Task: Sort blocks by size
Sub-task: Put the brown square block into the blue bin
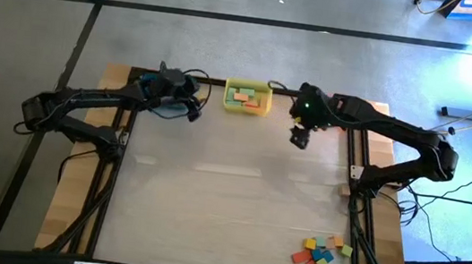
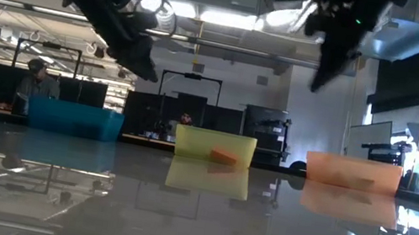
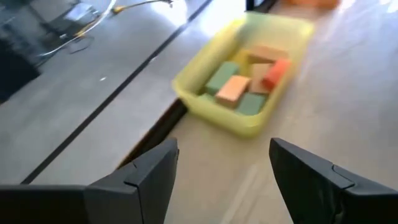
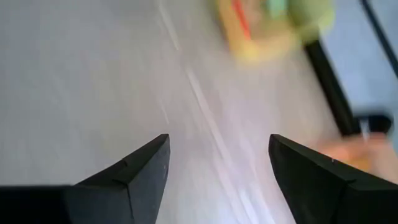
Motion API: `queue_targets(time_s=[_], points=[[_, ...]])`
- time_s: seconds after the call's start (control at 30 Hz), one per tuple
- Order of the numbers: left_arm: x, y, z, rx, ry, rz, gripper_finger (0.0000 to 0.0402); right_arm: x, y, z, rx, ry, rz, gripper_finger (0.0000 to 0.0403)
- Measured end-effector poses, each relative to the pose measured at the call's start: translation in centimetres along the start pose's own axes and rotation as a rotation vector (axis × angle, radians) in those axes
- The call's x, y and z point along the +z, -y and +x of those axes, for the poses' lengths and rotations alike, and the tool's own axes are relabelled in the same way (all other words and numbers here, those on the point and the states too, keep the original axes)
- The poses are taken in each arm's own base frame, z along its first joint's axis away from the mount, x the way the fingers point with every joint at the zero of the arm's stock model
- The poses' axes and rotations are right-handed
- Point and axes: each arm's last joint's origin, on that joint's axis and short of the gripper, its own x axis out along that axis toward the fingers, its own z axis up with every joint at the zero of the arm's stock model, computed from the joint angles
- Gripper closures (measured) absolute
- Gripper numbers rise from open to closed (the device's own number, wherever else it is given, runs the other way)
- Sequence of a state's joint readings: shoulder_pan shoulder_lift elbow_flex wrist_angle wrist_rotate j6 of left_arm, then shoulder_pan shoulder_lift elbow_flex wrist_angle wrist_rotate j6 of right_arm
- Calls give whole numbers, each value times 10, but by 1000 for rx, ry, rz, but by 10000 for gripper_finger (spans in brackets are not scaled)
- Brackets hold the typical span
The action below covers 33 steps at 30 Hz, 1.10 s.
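The left gripper (image 1: 192, 111) hangs above the table's (image 1: 227, 203) far edge, just beside the yellow bin (image 1: 248, 98) on its left. Its fingers (image 3: 134, 186) stand apart, with nothing between them. In the low view it is raised well clear of the table, above the gap between the blue bin (image 2: 74, 119) and the yellow bin.

The right gripper (image 1: 298, 138) hangs near the yellow bin on its right side, also raised. Its fingers (image 4: 130, 180) stand apart and hold nothing; bare table shows between them.

Three bins stand in a row along the far edge: blue, yellow, then the orange bin (image 2: 353, 172).

The yellow bin holds several blocks (image 3: 245, 84): green, tan and one orange-red piece, lying flat and touching one another. In the low view one orange block shows through the bin's front wall.

A second group, the loose blocks (image 1: 322, 253), lies on the table at the near right corner, well apart from both grippers and from the bins. It is a tight cluster in orange, red, teal, yellow and green, the pieces touching or just beside one another.

A person (image 2: 38, 82) sits in the room beyond the blue bin
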<state>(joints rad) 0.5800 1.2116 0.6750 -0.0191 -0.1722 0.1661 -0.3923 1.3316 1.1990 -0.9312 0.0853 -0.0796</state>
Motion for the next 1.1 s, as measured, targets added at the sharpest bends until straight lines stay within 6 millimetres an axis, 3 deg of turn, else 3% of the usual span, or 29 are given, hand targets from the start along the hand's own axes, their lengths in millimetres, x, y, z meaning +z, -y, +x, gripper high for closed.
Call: queue_targets(time_s=[0.23, 0.53, 0.8, 1.1], points=[[-1, 13, 5, -78, -7, 55, 160, -28, -6, 5, 12, -289, 69, 133], [-5, 18, 14, -88, -22, 79, 160, -67, -40, 14, 4, -576, 74, 133], [-5, 18, 15, -89, -28, 82, 160, -98, -66, 24, -16, -713, 16, 133], [-6, 18, 15, -89, -28, 85, 160, -129, -69, 43, -17, -819, -17, 133]])
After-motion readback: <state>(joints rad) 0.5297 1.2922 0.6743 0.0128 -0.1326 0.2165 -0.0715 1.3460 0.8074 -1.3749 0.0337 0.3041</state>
